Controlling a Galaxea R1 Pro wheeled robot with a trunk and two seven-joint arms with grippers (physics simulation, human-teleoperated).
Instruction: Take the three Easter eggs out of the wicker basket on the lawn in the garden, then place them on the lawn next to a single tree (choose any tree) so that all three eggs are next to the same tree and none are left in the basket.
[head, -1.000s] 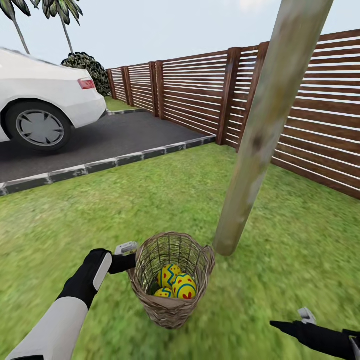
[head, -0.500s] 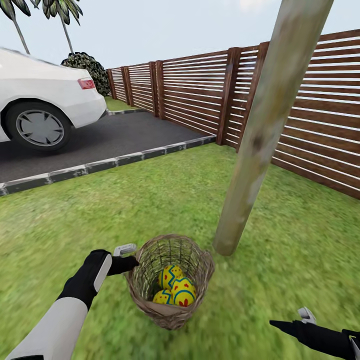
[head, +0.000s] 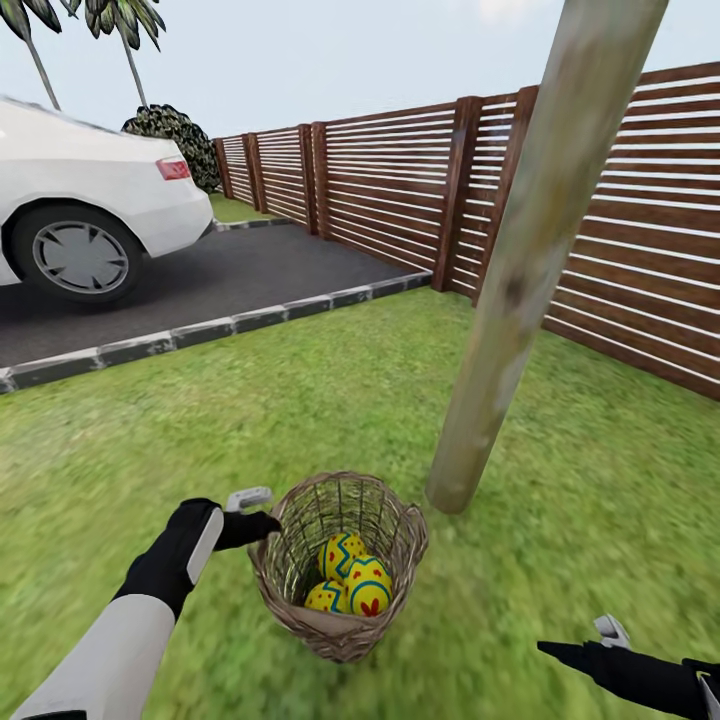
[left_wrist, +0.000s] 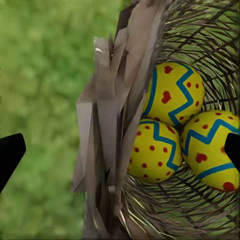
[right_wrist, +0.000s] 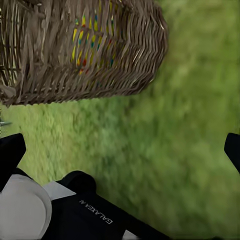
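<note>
Three eggs (head: 347, 582) lie together in the basket (head: 340, 628) on the lawn (head: 300, 400), just near-left of the tree (head: 520, 260). The left gripper (head: 268, 522), jaws spread, straddles the basket's left rim. The right gripper (head: 570, 645) hangs open, near right.

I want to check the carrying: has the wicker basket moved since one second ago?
Yes. The wicker basket has sunk slightly toward the lawn and tipped less, judged against the base of the tree, which stayed put.
</note>
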